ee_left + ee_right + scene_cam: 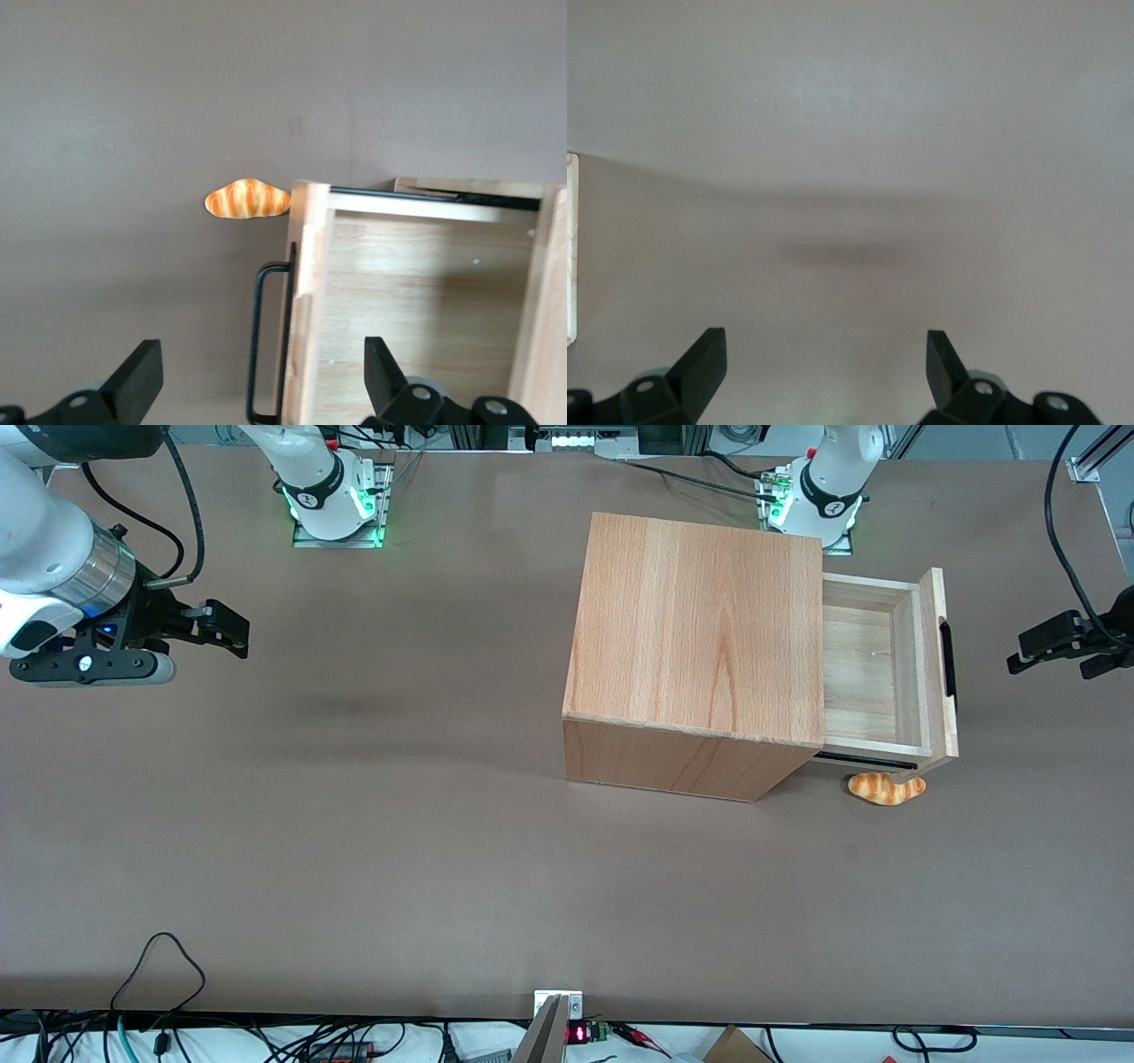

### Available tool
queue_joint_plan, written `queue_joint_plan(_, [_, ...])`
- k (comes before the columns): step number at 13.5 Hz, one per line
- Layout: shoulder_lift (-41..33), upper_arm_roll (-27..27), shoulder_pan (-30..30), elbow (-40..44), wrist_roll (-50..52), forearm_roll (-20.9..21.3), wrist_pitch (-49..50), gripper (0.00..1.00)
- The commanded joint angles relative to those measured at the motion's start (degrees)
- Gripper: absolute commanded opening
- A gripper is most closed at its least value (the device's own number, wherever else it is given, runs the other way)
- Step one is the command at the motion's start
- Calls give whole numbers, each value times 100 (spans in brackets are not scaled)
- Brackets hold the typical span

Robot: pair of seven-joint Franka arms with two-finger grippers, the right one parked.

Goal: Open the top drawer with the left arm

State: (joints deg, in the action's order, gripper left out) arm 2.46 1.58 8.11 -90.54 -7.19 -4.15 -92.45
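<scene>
top drawer (890, 669) stands pulled out of the wooden cabinet (700, 629), toward the working arm's end of the brown tabletop (354, 850). pale inner boards bare, nothing lying in the tray. front panel (937, 660) carries a narrow black slot handle (948, 657); in the left wrist view the handle (257, 341) reads as a thin black loop standing off the panel.

left arm's end effector (1041, 654) hangs in the air near the drawer front, apart from the handle, touching nothing. fingers (137, 376) spread wide in the wrist view, released, gripping nothing (the drawer's front panel and open tray show between them).

toy bread loaf (887, 788), orange with pale stripes, lies on the tabletop just beside the drawer's front corner, nearer to the front camera than the drawer; same loaf (247, 199) shows in the wrist view against the panel's edge.
</scene>
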Motion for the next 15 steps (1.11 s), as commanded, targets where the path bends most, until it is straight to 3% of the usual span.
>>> queue_joint_plan(1, [-78,-367,-598,159,192,362,166,100])
queue_joint_plan(3, [-149,-430,-801,150,166,477,323,100])
queue_joint_plan(15, [-123,-386,-741,616,342,486,526,100])
